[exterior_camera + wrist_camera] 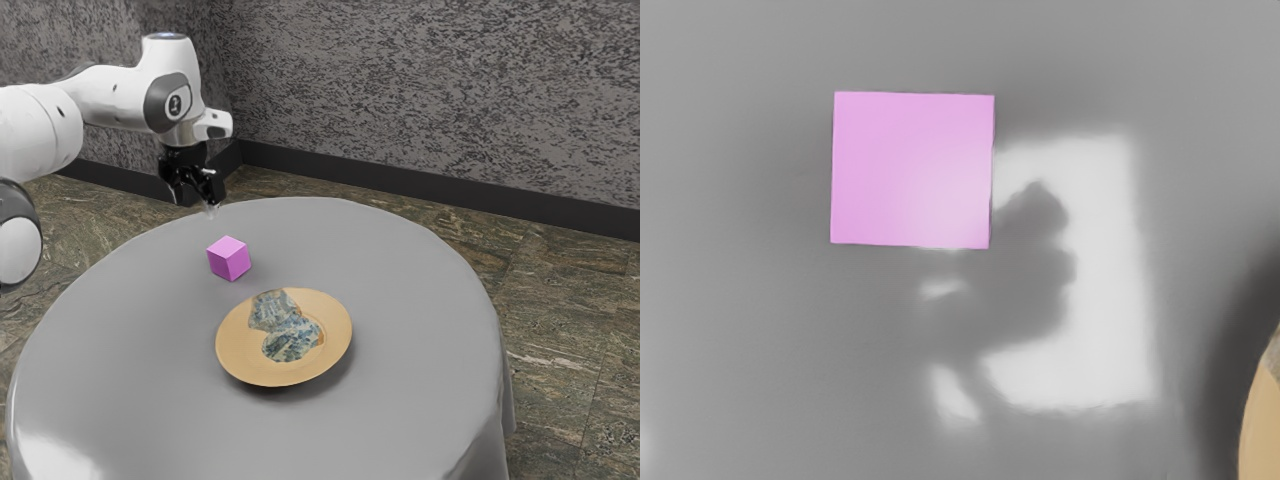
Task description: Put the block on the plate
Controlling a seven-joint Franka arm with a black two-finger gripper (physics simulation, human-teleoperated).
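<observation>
Speckled grey walls (pixel 430 90) rise above streaked flooring (pixel 560 310).

A small pale sign (pixel 177 103), shaped somewhat like a 2 but too small to read for certain, stands on the round dark cap (pixel 157 100) of the white arm (pixel 105 93), higher than the grey table (pixel 420 300) and toward the exterior view's left from its middle.
</observation>
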